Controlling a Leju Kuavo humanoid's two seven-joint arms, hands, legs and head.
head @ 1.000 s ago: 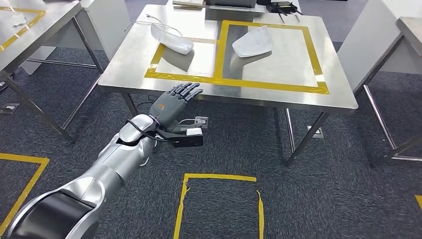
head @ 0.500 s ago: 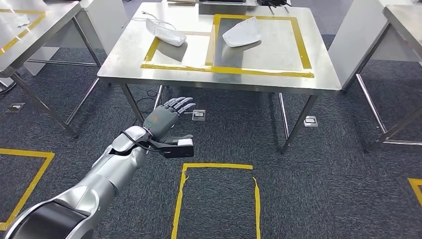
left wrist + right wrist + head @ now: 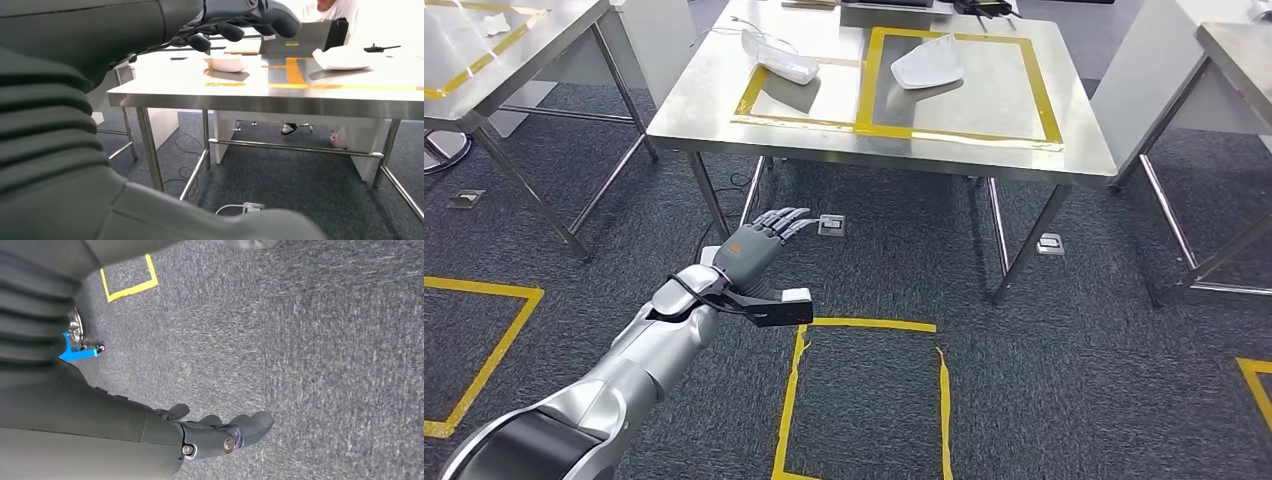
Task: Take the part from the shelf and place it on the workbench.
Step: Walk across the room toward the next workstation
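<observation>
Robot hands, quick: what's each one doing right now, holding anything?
Left robot hand: open, fingers stretched toward the table, holding nothing.
Right robot hand: open, hanging over the carpet, holding nothing.

Two white parts (image 3: pixel 929 68) on workbench (image 3: pixel 984 140)
</observation>
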